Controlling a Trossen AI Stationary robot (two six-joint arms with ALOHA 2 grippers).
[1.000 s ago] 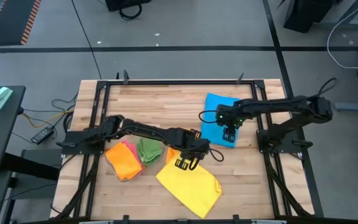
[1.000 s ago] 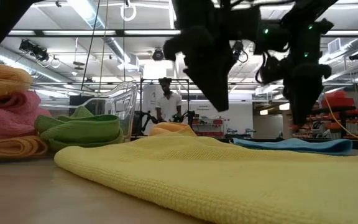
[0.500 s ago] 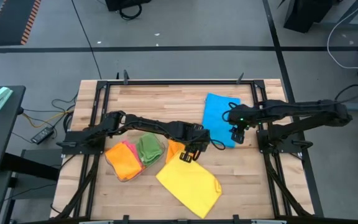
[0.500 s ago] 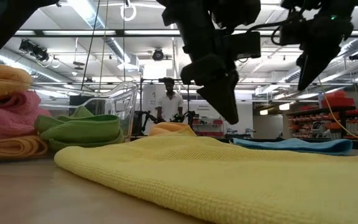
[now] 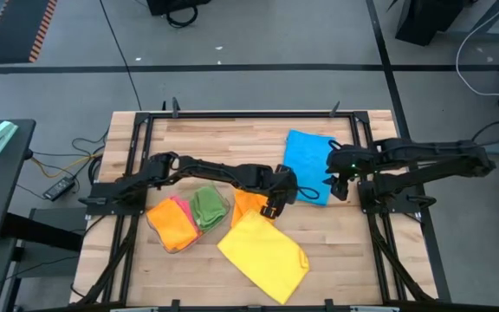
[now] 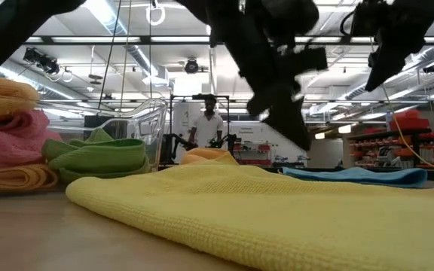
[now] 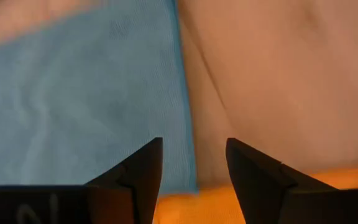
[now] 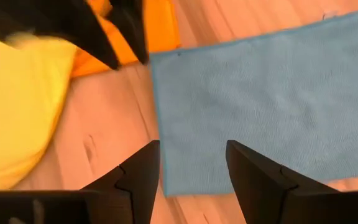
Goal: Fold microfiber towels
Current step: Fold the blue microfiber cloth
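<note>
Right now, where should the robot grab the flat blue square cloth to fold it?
Probably at a corner. The blue microfiber cloth lies flat on the wooden table, so a pinch from straight above on the bare corner toward the orange cloth suits it. The open left gripper hovers beside that edge; the open right gripper could take the opposite side.

Table: wooden top [image 5: 223, 143] in a black frame
On it: blue towel [image 5: 306, 156], yellow towel [image 5: 262, 256], orange towel [image 5: 249, 204], clear tray [image 6: 138, 124]

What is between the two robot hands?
The blue towel lies flat between the left gripper and the right gripper; the high view shows it. Both grippers are open and empty.
</note>
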